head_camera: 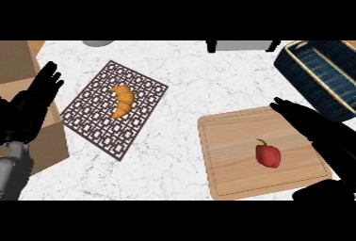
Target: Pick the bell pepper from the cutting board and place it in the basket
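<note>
My right robot hand (316, 132) hangs over the right edge of the cutting board (230, 141), fingers straight and spread, thumb low at the corner, grasping nothing. The bell pepper (268, 156) lies on the board just left of that palm, stem pointing up-left, untouched. The basket (313, 70) sits beyond the board at the upper right, its near rim close to my fingertips. My left robot hand (35, 103) rests released at the left edge, fingers up. Further out, a croissant (122, 101) lies on a patterned mat (97, 122) on the bench (181, 75). My worry: the pepper is small and rounded, so closing off-centre could roll it across the board; on the carry, I judge the rim could catch my fingers.
</note>
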Tool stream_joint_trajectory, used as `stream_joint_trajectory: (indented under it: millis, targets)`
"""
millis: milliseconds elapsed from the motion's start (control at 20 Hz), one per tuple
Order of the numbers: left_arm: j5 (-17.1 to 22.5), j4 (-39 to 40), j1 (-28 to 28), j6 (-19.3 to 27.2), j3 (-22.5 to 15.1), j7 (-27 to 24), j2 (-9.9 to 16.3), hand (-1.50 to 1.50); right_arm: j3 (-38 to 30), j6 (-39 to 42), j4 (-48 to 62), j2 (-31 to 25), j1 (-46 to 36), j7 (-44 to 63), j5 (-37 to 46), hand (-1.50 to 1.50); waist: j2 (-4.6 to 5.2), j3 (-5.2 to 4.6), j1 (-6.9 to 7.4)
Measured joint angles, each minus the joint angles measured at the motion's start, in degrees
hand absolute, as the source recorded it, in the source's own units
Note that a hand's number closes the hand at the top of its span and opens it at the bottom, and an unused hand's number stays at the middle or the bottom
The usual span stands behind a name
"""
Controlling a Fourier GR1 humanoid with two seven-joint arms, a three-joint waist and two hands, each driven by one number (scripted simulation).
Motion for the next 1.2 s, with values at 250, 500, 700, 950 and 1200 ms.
stream_joint_trajectory:
  millis: [250,500,700,950,1200]
  targets:
    - [-0.5,0.5,-0.8,-0.4,0.2,0.8,-0.3,0.00,3.0,-6.2,8.6,2.8,1.5,-7.1,6.5,-1.50,0.01,-0.10,0.40]
    - [-1.3,1.4,-1.6,-0.8,-0.1,0.0,-1.4,0.00,5.2,-9.2,17.9,3.9,0.6,-10.7,11.4,-1.50,-0.03,0.02,0.67]
    - [-1.2,1.6,-1.4,-1.6,0.6,0.0,-1.3,0.00,6.4,-10.0,21.5,4.3,0.2,-11.7,14.2,-1.50,-0.18,-0.01,0.50]
    - [-1.7,1.3,-1.2,-1.6,1.0,0.2,-1.9,0.00,6.0,-10.9,25.2,3.6,0.4,-15.2,15.2,-1.50,-0.29,-0.01,0.30]
    - [-2.2,2.5,-2.1,-1.9,1.5,0.1,-2.4,0.00,5.0,-10.9,27.1,3.5,0.2,-18.3,14.9,-1.50,-0.36,0.02,-0.06]
